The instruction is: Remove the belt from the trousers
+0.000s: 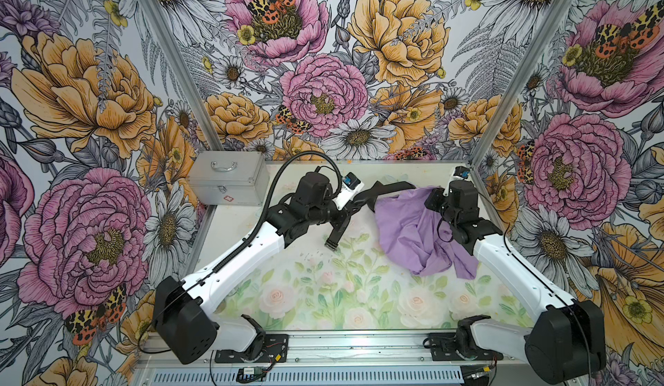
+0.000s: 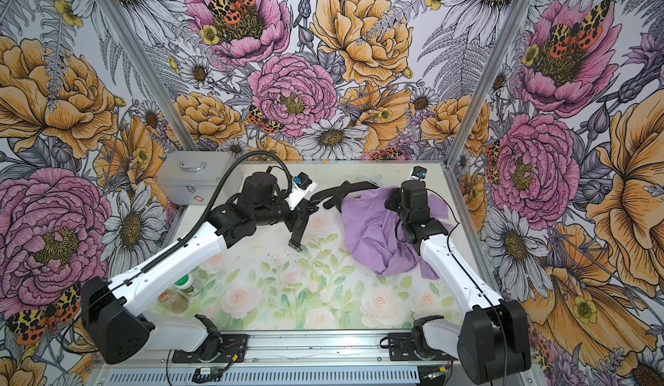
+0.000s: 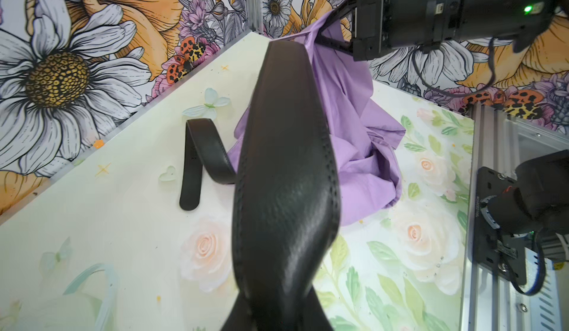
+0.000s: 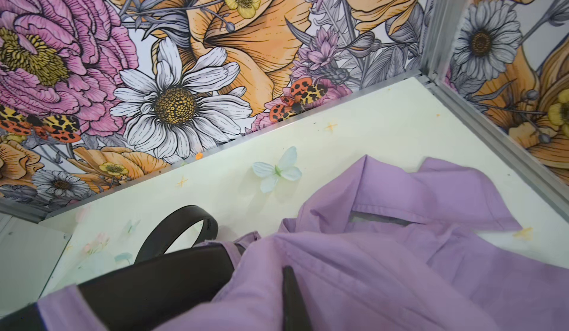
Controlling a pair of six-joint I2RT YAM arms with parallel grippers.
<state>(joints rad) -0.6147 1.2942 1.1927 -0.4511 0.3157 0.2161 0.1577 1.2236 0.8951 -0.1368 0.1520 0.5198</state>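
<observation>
I saw the rose-printed table (image 1: 323, 294) bearing the lilac trousers (image 1: 413, 233), heaped toward its far right. The free tail of the belt (image 3: 192, 172) lay curled just beside them, and a silver case (image 1: 228, 183) stood at its far left corner.

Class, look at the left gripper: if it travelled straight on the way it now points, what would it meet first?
Most likely the trousers, at the far end of the belt that the left gripper holds stretched ahead of it; depth is uncertain.

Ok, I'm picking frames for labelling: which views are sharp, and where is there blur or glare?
Left wrist view: the belt looms soft near the lens, with sheen; right wrist view: the nearest trousers blur, wall crisp; both top views: evenly lit, sharp.
</observation>
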